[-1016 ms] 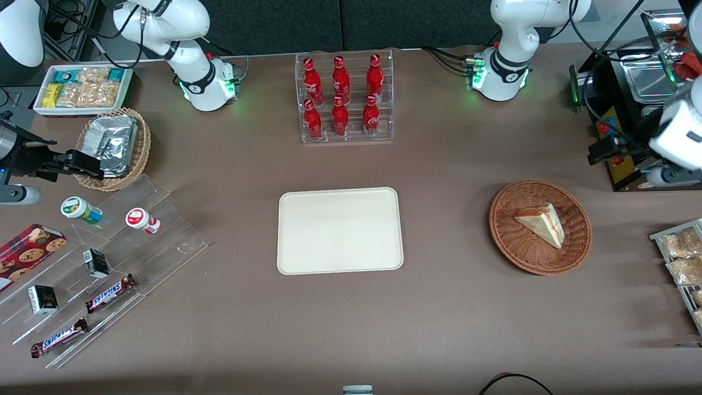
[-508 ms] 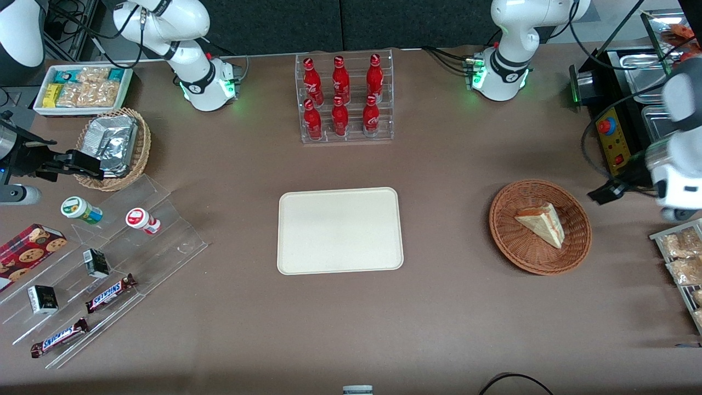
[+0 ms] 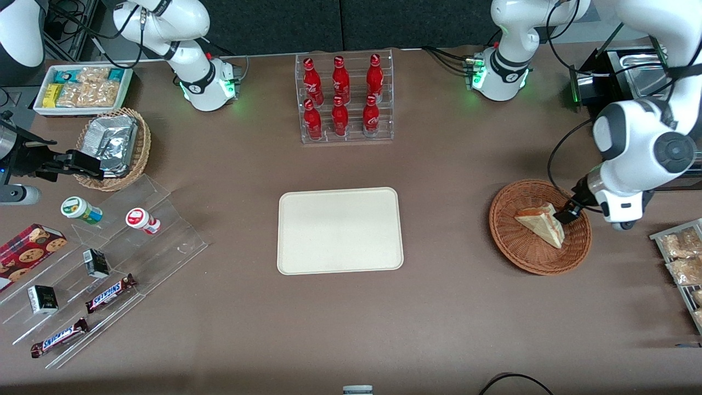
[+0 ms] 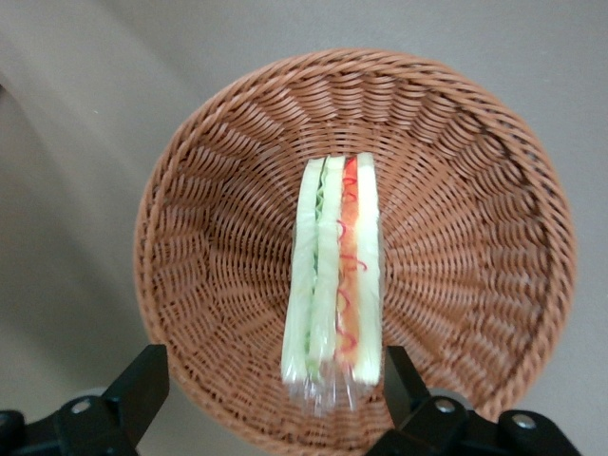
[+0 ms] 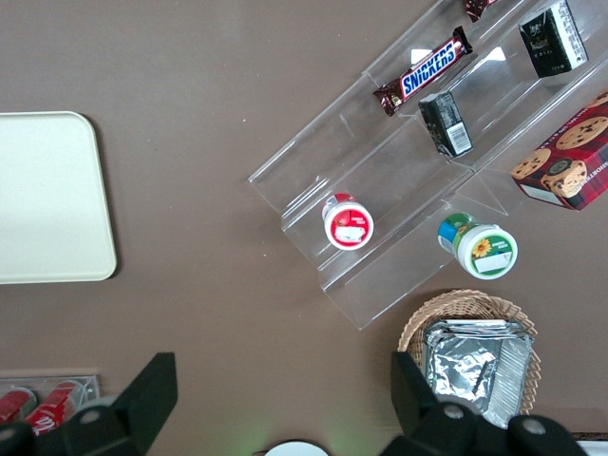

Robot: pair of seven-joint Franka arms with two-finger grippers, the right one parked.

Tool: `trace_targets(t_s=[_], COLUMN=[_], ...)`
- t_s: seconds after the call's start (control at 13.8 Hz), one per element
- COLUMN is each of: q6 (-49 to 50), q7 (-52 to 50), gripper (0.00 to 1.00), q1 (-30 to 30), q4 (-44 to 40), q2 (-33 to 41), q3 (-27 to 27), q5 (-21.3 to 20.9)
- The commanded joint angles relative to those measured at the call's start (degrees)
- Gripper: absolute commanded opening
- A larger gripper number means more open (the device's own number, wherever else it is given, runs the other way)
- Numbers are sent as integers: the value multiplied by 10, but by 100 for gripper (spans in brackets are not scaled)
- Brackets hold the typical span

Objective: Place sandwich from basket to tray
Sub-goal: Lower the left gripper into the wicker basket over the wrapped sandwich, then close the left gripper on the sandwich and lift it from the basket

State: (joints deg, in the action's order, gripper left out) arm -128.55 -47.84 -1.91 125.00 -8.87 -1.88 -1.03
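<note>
Robot lab — mock snack shop (cola rack (image 3: 344,99), candy shelves (image 3: 104,274)).

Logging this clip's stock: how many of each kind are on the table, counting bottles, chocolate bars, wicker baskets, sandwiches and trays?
Red bottles: 6
Chocolate bars: 2
Wicker baskets: 2
Sandwich: 1
Tray: 1
Total: 12
The gripper hangs open over the sandwich.

Your left arm (image 3: 639,140) reaches in from the working end of the desk, elbow high, forearm angled downward. The wrist points the hand (image 4: 271,389) nearly straight down. Its two fingers (image 4: 141,389) are spread wide apart with nothing between them. In the front view only one dark fingertip (image 3: 565,214) shows below the white wrist.
</note>
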Motion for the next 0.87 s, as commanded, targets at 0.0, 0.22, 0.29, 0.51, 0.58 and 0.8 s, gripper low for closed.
trace_targets(t_s=[0.0, 0.22, 0.29, 0.51, 0.58, 0.8], q6=[-33, -76, -92, -127, -135, -140], q7=[-24, -25, -26, -30, -36, -38], gripper=[100, 100, 100, 100, 100, 38], q1=[2, 2, 2, 24, 26, 31], q4=[-2, 2, 1, -1, -2, -3], q2=[-32, -68, -82, -115, -122, -125], q3=[0, 1, 1, 1, 1, 1], q5=[-1, -1, -1, -1, -1, -1])
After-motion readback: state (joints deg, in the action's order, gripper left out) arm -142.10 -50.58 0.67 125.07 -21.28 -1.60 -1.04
